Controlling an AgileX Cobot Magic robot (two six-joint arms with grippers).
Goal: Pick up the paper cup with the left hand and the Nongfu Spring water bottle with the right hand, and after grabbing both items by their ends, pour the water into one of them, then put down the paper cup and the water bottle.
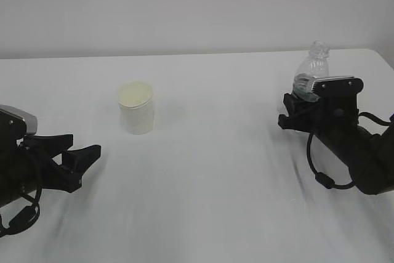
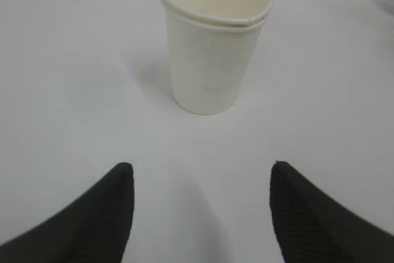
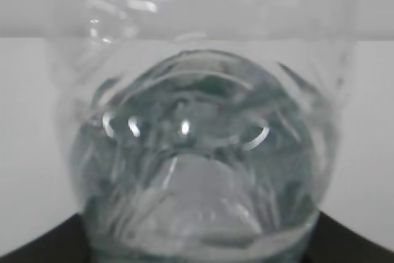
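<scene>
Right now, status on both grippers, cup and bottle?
Left gripper open, short of the white paper cup. Right gripper at the clear plastic bottle, grip unconfirmed. Nothing between.

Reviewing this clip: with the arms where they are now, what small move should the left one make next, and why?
Probably ease the left gripper straight forward. Its jaws stand open, short of the small white tapered paper cup, which stands upright, untouched and centred ahead. The clear ribbed plastic bottle already sits at the right gripper.

Exterior view angled down across the white table [image 1: 209, 170], left wrist view close behind the paper cup [image 2: 215, 41], shared with exterior, right wrist view pressed against the bottle [image 3: 197, 170]
</scene>
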